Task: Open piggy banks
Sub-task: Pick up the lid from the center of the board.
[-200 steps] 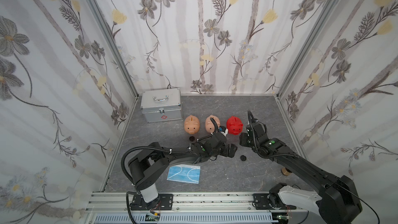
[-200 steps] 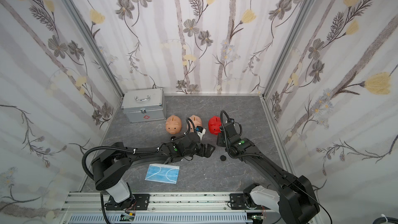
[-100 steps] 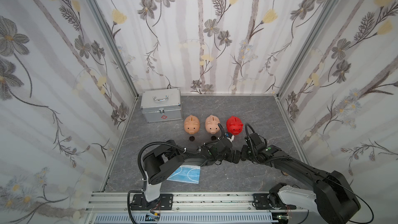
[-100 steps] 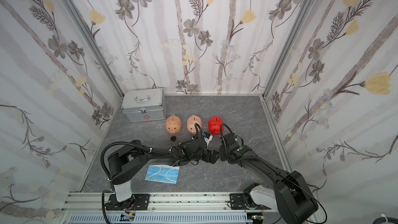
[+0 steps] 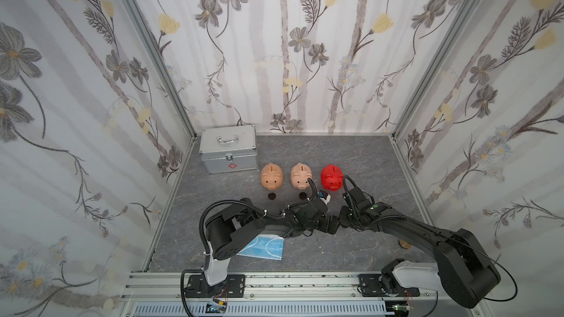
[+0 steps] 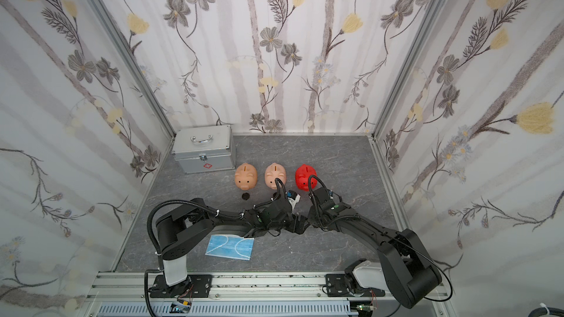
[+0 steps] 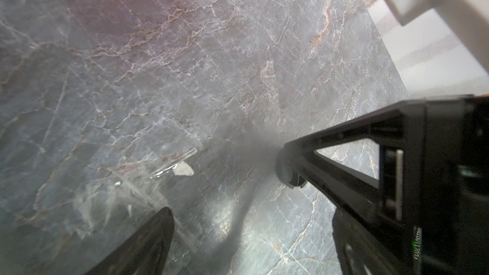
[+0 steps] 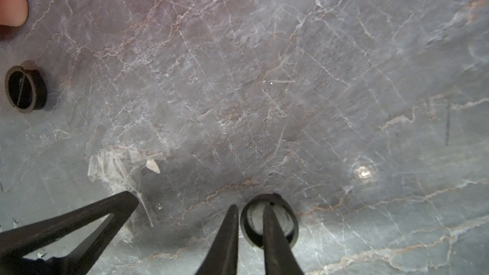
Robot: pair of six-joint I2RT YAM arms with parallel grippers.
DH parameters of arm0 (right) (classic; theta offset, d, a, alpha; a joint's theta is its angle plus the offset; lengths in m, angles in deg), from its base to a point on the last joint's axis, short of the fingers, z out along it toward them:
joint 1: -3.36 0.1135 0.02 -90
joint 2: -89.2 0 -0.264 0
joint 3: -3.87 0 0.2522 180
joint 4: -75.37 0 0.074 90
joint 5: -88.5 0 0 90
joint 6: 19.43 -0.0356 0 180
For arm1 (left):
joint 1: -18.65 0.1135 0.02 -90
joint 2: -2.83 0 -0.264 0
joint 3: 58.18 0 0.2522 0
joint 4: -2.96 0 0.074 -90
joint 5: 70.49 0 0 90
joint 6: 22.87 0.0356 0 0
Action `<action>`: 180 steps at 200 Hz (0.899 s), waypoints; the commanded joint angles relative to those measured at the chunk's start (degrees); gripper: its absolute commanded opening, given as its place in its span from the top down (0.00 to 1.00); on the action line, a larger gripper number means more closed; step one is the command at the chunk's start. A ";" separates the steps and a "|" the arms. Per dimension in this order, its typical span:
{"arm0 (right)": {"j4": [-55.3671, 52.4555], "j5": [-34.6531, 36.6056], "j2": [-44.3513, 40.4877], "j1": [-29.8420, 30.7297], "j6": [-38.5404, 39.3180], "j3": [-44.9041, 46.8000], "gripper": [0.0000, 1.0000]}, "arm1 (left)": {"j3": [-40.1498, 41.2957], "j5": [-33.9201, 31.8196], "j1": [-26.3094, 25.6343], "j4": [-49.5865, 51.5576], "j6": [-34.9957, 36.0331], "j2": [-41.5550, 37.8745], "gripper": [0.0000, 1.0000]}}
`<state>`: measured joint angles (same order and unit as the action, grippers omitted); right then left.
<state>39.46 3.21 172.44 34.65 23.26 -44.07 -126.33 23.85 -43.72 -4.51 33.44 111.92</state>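
Three piggy banks stand in a row in both top views: two peach ones (image 5: 272, 176) (image 5: 301, 175) and a red one (image 5: 332, 177). Two black plugs (image 5: 272, 196) (image 5: 302, 195) lie in front of the peach pigs. My right gripper (image 8: 250, 207) is shut on the rim of a third black plug (image 8: 268, 220), low over the floor, with one finger inside its ring. My left gripper (image 7: 250, 212) stands open right beside it, nothing between its fingers. In a top view both grippers meet in front of the red pig: left gripper (image 5: 329, 227), right gripper (image 5: 341, 219).
A silver metal case (image 5: 229, 152) stands at the back left by the wall. A blue face mask (image 5: 264, 247) lies near the front under the left arm. A small tan disc (image 5: 403, 243) lies at the right, close to the enclosure wall.
My right gripper came down from beside the red pig toward the front and shut on the plug lying there. My left arm swung right and forward to meet it.
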 commanded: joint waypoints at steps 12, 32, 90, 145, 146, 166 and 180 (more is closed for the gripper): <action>0.79 2.06 0.88 0.06 -0.60 -0.38 0.80 | 0.60 -0.56 0.08 -2.39 -0.93 -0.08 0.07; 0.90 2.13 1.63 0.07 -0.46 -0.55 0.80 | 0.60 -0.50 0.05 -2.33 -1.02 0.09 0.07; 1.59 1.99 4.10 0.04 -0.15 -0.48 0.80 | 1.43 -1.00 0.08 -2.00 -1.09 -0.06 0.08; 0.36 2.05 3.81 0.04 0.29 -0.28 0.81 | 2.83 -1.36 0.06 -2.47 -1.63 -0.16 0.10; 0.36 2.01 3.70 0.07 0.29 -0.32 0.81 | 2.90 -1.36 0.10 -2.44 -1.64 -0.18 0.10; 0.18 1.56 2.66 0.06 0.36 -0.36 0.83 | 3.49 -1.52 0.14 -2.83 -1.90 -0.38 0.10; 0.09 1.06 2.28 0.16 0.68 -0.49 0.83 | 4.26 -1.74 0.14 -3.07 -2.08 -0.75 0.10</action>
<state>40.84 4.72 175.28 34.69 23.54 -44.55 -123.12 22.56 -43.66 -8.88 32.50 111.60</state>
